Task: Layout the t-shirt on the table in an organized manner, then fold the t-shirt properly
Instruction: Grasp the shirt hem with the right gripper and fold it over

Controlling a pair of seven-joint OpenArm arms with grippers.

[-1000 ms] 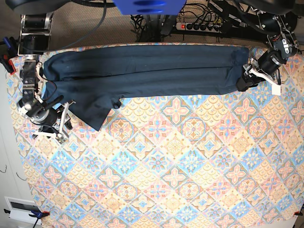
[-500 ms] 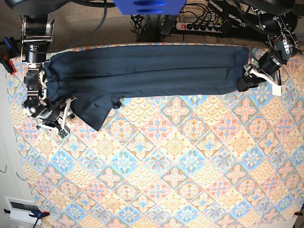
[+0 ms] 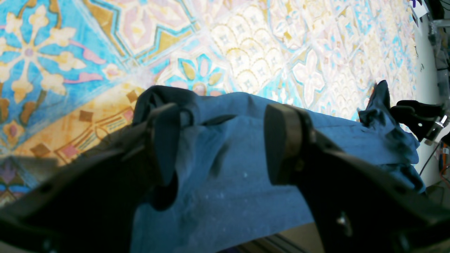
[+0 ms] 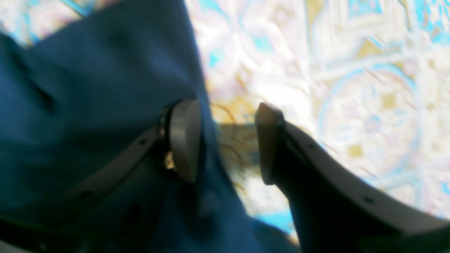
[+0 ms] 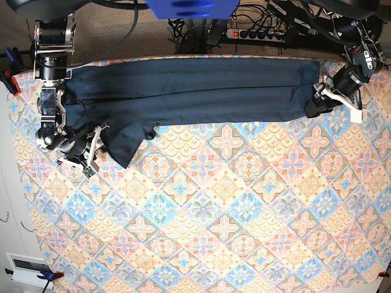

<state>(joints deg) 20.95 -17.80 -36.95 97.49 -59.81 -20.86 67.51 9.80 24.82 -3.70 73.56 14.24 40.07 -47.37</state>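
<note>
Left claw stands partly apart at one end of the t-shirt, a bunched fold of the navy cloth lying between its fingers, one of which touches the fabric; no closed grip shows. The shirt lies stretched in a long band along the far edge of the tabletop. Right claw sits partly apart at the opposite end, one finger over the shirt's edge, the other over bare patterned cloth, holding nothing.
</note>
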